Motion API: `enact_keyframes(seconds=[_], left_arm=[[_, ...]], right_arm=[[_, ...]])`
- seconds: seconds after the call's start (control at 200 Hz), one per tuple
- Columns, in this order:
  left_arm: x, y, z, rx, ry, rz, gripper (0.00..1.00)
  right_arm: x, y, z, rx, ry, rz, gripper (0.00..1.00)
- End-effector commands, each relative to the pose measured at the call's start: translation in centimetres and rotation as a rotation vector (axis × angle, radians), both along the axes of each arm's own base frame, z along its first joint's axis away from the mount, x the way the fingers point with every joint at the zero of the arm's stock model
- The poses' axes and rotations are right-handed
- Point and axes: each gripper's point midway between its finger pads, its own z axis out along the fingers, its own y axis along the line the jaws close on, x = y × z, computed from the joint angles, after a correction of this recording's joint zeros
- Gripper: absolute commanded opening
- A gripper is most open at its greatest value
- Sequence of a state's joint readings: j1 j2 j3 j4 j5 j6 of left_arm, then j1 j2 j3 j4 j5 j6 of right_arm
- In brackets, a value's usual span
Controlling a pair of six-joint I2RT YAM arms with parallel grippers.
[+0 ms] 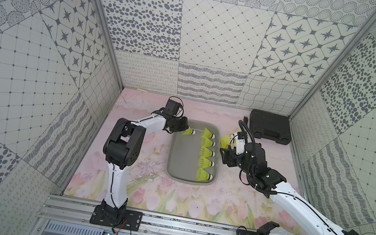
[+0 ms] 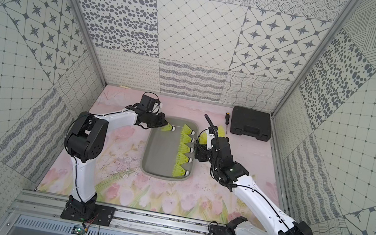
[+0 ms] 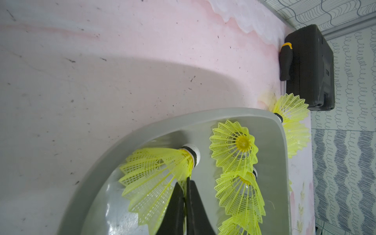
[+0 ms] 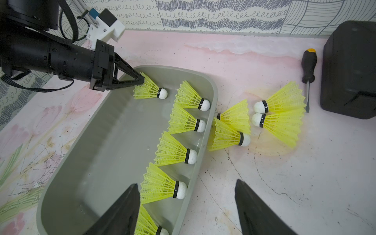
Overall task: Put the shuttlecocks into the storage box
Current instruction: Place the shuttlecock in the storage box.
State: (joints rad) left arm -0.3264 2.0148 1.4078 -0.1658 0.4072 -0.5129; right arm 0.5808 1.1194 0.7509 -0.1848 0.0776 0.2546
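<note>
Reaching low over the far left corner of the box [image 1: 173, 152], the left gripper [image 1: 183, 129] is carried on an arm bent sharply at the elbow and laid nearly flat. The right gripper [image 1: 224, 157] is hung over the box's right rim, on an arm raised from the near rail.

Only in the left wrist view is the pinch seen close: the fingers [image 3: 195, 203] are drawn almost together on the skirt edge of a shuttlecock [image 3: 160, 171]. Its cork is pointed at the row [image 1: 206, 153] of five laid along the right wall inside. Whether it rests on the box floor cannot be told.

Four more [image 4: 234, 130] are shown on the table just beside the box in the right wrist view. In the top views they are mostly hidden by the right arm.

The right gripper's jaws are spread wide, and nothing is held or touched. Farther back, a screwdriver [image 4: 308, 65] is laid beside a black case [image 4: 350, 69].
</note>
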Motion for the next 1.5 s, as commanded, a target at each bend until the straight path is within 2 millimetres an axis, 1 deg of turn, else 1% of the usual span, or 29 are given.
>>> enact_keyframes(seconds=[0.0,0.39,0.585,0.81,0.966,1.146,1.496], left_arm=[[0.1,0.5,-0.3,0.03,0.002,-0.018,0.12],[0.2,0.6,0.0,0.046,-0.014,-0.037,0.24],[0.3,0.2,0.0,0.033,-0.009,-0.052,0.24],[0.5,0.4,0.0,0.038,-0.01,-0.048,0.26],[0.4,0.6,0.1,0.042,-0.011,-0.047,0.3],[0.1,0.3,0.0,0.035,-0.008,-0.053,0.36],[-0.1,0.6,0.9,0.038,-0.033,-0.05,0.44]], right_arm=[[0.3,0.1,0.0,0.015,-0.01,0.001,0.77],[0.2,0.0,-0.3,0.016,-0.001,-0.003,0.77],[0.2,-0.1,-0.4,0.014,0.002,-0.006,0.77],[0.1,-0.2,-0.6,0.013,0.007,-0.008,0.77],[0.1,-0.3,-0.7,0.011,0.01,-0.015,0.77],[0.2,-0.4,-0.8,0.012,0.012,-0.023,0.78],[0.3,-0.6,-1.1,0.018,0.026,-0.033,0.78]])
